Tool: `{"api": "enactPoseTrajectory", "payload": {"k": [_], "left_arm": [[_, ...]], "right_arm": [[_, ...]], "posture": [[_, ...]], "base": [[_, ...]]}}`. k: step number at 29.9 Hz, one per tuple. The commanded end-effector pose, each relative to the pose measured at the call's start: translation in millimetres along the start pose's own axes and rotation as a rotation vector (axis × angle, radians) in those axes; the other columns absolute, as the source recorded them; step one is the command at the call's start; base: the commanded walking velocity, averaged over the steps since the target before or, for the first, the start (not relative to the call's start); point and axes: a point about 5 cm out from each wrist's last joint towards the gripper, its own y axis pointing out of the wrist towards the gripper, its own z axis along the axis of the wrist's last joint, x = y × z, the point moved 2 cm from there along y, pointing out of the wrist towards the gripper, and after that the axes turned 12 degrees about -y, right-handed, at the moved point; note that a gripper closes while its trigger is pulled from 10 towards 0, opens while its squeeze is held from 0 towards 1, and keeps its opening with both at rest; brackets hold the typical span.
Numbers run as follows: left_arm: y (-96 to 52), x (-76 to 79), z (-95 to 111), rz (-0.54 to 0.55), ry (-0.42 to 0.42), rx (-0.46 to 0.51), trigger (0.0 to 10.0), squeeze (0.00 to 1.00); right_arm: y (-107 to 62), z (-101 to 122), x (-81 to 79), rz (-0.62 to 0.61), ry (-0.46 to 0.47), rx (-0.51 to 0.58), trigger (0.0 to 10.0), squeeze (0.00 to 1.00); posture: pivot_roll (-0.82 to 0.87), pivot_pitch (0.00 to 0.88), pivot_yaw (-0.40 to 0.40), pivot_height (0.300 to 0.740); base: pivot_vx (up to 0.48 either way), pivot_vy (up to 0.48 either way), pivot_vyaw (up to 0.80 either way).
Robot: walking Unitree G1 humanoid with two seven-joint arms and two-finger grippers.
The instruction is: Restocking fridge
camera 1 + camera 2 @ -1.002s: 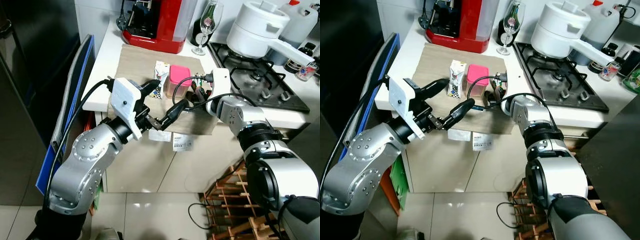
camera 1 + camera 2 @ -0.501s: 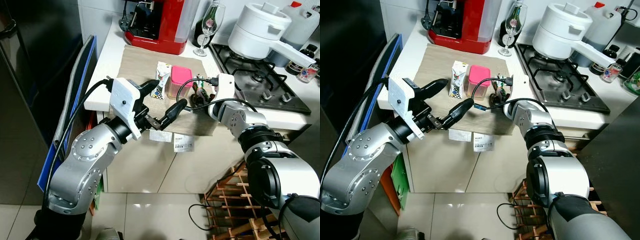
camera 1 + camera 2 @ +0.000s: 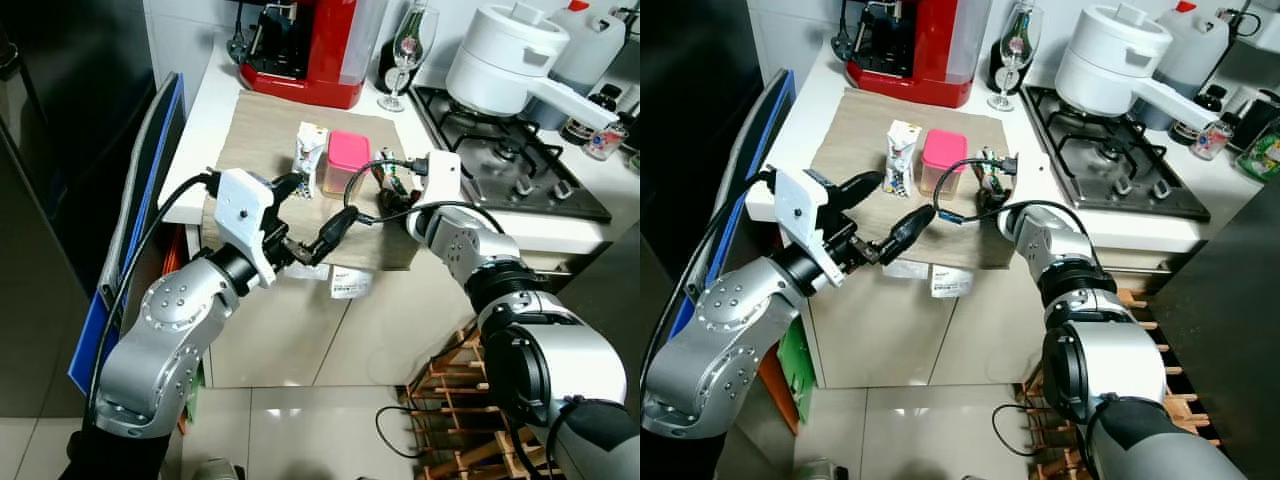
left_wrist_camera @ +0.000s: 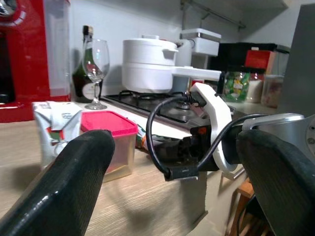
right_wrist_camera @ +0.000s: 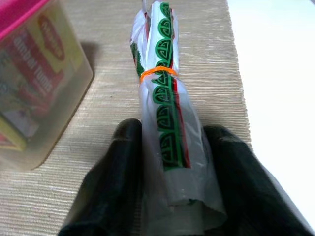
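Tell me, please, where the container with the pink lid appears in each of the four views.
Left eye view: pink-lidded container, mid-mat, right of the small carton.
Right eye view, same spot.
Left wrist view, behind the left finger.
Right wrist view, beside the rolled packet.
Shared landmark: the beige mat.

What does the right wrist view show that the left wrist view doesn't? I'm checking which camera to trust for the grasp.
Right wrist view alone: the right gripper with its fingers on either side of a rolled plastic packet, green-patterned and bound by an orange rubber band.

Left wrist view alone: the left gripper open and holding nothing, the small carton, wine glass, white pot and the right arm's white wrist housing.

Both: the pink-lidded container and the beige mat.
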Motion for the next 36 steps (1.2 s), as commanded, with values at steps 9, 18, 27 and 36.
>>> {"api": "enactPoseTrajectory", "payload": {"k": [9,18,27,36], "left_arm": [[16.2,3.1,5,-0.054,0.031,0.018,10.0,0.00],[19.1,-3.2,-3,0.022,0.031,0.004,10.0,0.00],[-0.5,-41.0,-9,0.399,0.029,0.091,10.0,0.00],[-50.2,-83.8,-27,0.721,0.095,0.117,10.0,0.00]], "right_arm": [[-4.1,29,6.4,-0.062,-0.106,0.161,0.0,0.00],[-25.9,57,12.6,-0.190,-0.251,0.449,0.0,0.00],[-96.6,31,23.0,-0.389,-0.440,0.759,0.0,0.00],[-125.6,-38,30.3,-0.382,-0.441,0.658,0.0,0.00]], "posture": [[0.01,0.000,-0.082,0.740],[0.01,0.000,-0.057,0.740],[0.00,0.000,-0.054,0.740],[-0.03,0.000,-0.030,0.740]], "base": [[0.000,0.000,0.00],[0.000,0.000,0.00],[0.000,0.000,0.00],[0.000,0.000,0.00]]}}
